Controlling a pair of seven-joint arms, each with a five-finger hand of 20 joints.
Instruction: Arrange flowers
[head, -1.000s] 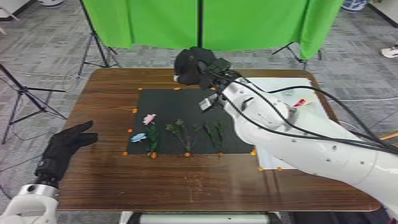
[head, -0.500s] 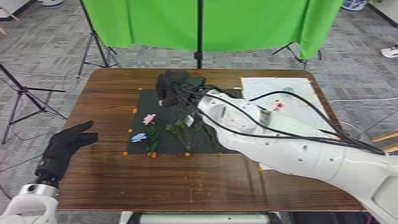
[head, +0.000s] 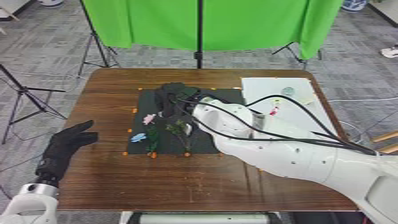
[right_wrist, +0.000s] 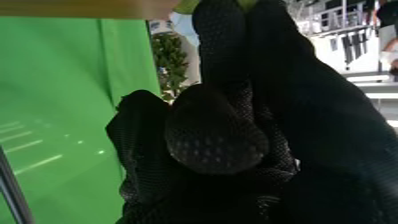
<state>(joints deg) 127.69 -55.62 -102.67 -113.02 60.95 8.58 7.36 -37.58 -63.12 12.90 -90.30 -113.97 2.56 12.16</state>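
See the right hand (head: 168, 103) over the far part of the black sheet (head: 206, 146) on the brown surface (head: 160, 182); cannot tell whether clenched, released or grasping a flower. At left, see the left hand (head: 67, 142) with fingers released. On the sheet's left side, find the pink flower (head: 148, 119) and, nearer, the blue flower (head: 139, 137); farther right, the leafy stem (head: 186, 140). Probably need to place one more flower now. Lower gently, lay flat, release fully before lifting straight up, and carry the cables (head: 311, 141) high, to avoid dragging the stem.
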